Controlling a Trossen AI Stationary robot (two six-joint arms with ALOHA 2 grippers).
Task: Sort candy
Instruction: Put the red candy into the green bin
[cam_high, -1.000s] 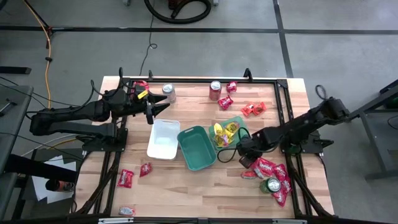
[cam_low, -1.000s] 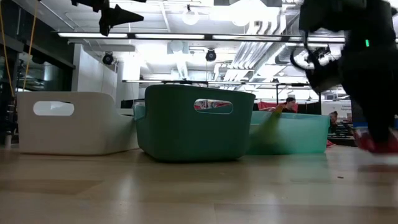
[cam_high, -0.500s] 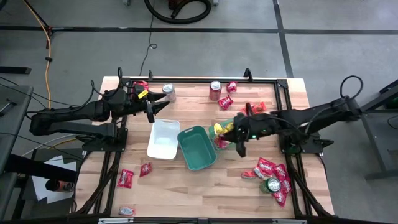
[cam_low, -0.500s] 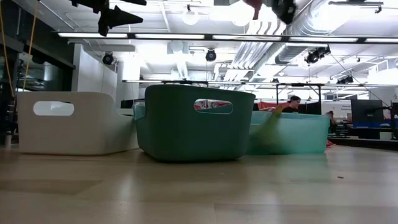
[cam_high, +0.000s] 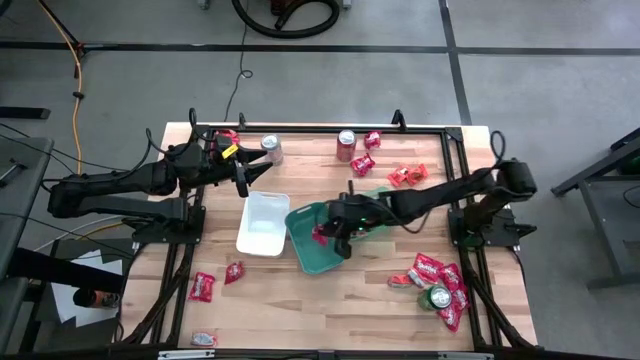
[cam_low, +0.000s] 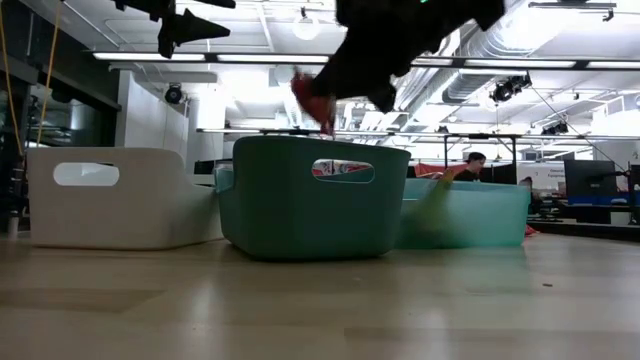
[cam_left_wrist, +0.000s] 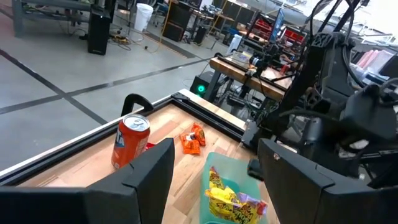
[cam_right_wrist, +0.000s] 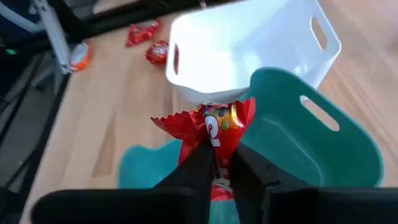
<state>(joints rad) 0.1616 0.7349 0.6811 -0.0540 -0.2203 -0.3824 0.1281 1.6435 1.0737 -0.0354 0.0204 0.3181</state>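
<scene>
Right gripper (cam_right_wrist: 216, 163): fingers pinched closed on a red candy packet (cam_right_wrist: 211, 124), holding it above the dark green bin (cam_high: 318, 238). The packet is crinkly and glossy, red with yellow and white print, its sealed ends flared out on either side of the fingers. In the low view it hangs just over the bin's rim.

Beside the dark green bin stand a white bin (cam_high: 263, 222) and a light green bin (cam_left_wrist: 236, 180); the latter holds yellow packets (cam_left_wrist: 227, 198).

More red packets (cam_high: 438, 280) lie loose on the wooden table (cam_high: 300, 300), near its right edge, its far edge and its front left corner.

Left gripper (cam_left_wrist: 214, 168): fingers spread open, holding nothing, raised near the table's far left corner.
</scene>
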